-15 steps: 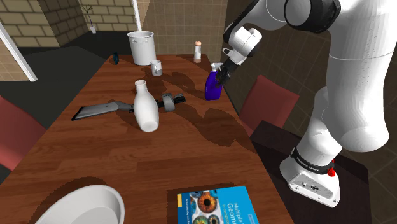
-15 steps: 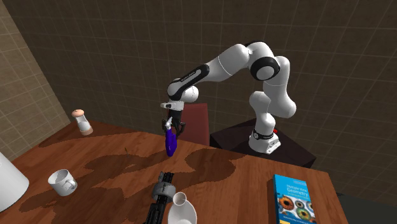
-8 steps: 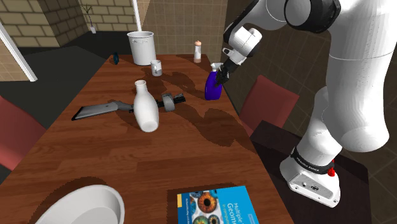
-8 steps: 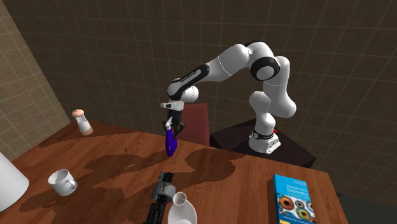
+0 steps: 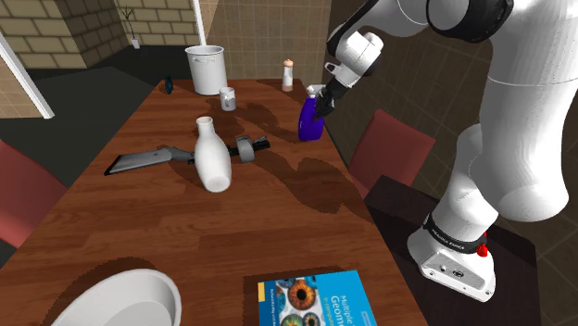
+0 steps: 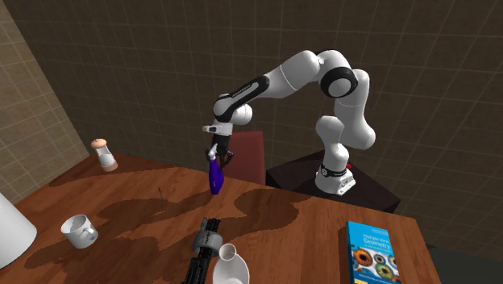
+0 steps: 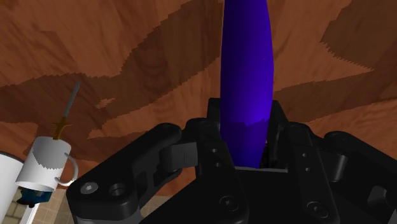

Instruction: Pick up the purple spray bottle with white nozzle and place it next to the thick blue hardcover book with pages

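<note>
Lying at the brown wooden counter's (image 5: 278, 218) near edge, a thick blue hardcover book (image 5: 310, 301) marks the drop-off; far beyond, the black two-finger gripper (image 5: 321, 103) clamps a slim purple spray bottle (image 5: 310, 123) near its top, seemingly just clear of the wood for carrying.

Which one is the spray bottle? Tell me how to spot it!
Find the long brown table, then follow the white robot arm to its black gripper near the table's far end. The spray bottle is clasped in its jaws. Its neighbours, the vase, mug and tall pot, are white; it is deep blue-purple.
</note>
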Motion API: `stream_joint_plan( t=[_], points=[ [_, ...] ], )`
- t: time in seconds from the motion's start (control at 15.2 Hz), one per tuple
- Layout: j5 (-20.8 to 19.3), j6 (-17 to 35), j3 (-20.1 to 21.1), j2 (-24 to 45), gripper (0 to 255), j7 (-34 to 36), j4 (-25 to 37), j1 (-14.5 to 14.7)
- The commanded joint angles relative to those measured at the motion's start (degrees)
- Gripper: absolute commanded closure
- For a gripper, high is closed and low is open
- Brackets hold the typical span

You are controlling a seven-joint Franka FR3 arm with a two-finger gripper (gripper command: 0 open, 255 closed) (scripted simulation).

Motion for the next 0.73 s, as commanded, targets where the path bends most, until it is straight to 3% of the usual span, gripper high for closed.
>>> stream_joint_plan(
  t=[0.0, 0.66],
  points=[
    [-1.9, -0.1, -0.9, -1.6, 255, 1.5, 0.0, 0.9],
    [-10.9, -1.0, -4.3, -8.7, 255, 9.3, 1.4, 4.6]
  ],
)
